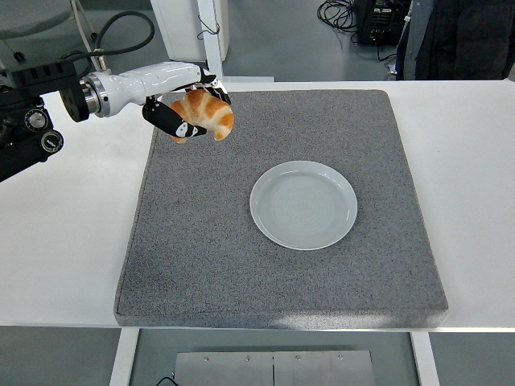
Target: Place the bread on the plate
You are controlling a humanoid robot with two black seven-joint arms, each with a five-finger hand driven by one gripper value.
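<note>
1. The left hand point(187, 108) is up in the air over the far left corner of the mat point(241, 265). Its fingers are curled around the bread point(206, 112), so the bread is off the mat and cannot drag on it.
2. The fingers wrap the left side and the underside of the bread. The right end sticks out free, toward the plate point(303, 204).
3. The plate is to the right of the hand and nearer to the robot, well apart from it. It is bare, so the bread is not yet on it.
4. Nothing stands on the mat between the hand and the plate, so the way looks open.
5. The plate's rim looks low. I think the bread should go down in the middle, away from that rim.
6. The right hand is not in view.
</note>
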